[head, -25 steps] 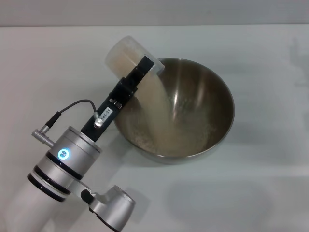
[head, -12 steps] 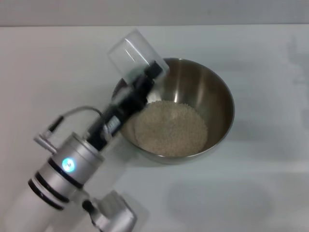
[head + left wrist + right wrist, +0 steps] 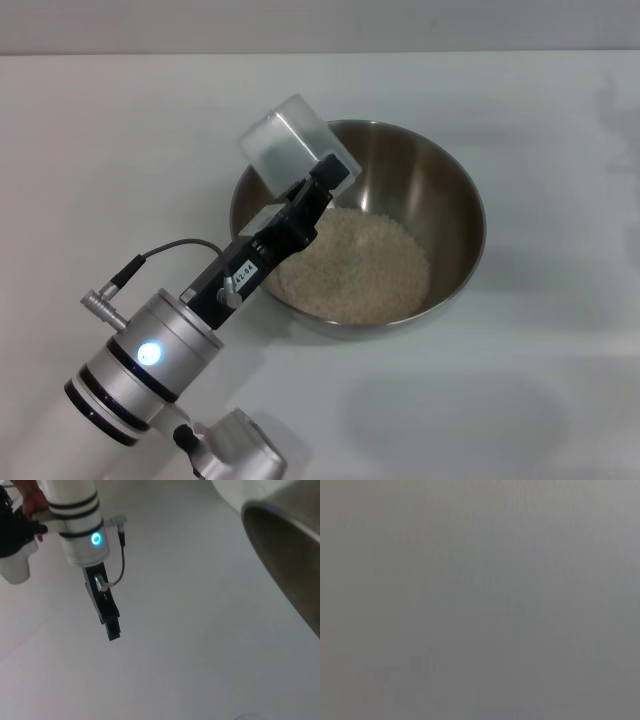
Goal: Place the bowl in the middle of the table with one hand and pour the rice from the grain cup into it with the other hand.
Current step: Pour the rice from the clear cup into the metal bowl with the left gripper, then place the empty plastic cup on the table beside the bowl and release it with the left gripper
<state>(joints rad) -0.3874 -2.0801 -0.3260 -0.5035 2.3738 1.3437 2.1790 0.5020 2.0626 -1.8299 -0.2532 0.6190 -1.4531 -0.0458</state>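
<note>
The steel bowl [image 3: 470, 215] stands in the middle of the white table [image 3: 540, 400]. A heap of pale rice [image 3: 350, 262] lies in its bottom. My left gripper [image 3: 325, 172] is shut on the transparent grain cup [image 3: 290, 140] and holds it tipped over the bowl's far-left rim, mouth towards the bowl. The cup looks empty. The bowl's outer wall [image 3: 285, 545] fills one side of the left wrist view. That view also shows my right gripper [image 3: 111, 625] farther off, hanging above bare table, edge-on. It is out of the head view.
Bare white tabletop lies all round the bowl in the head view. The right wrist view is a plain grey field with nothing to make out. A dark shape and a white part [image 3: 15, 565] sit beside the right arm.
A second ago rice was streaming from the cup into the bowl. Now the stream has stopped, the rice lies in a heap and the cup is empty, shifted slightly towards the bowl.
</note>
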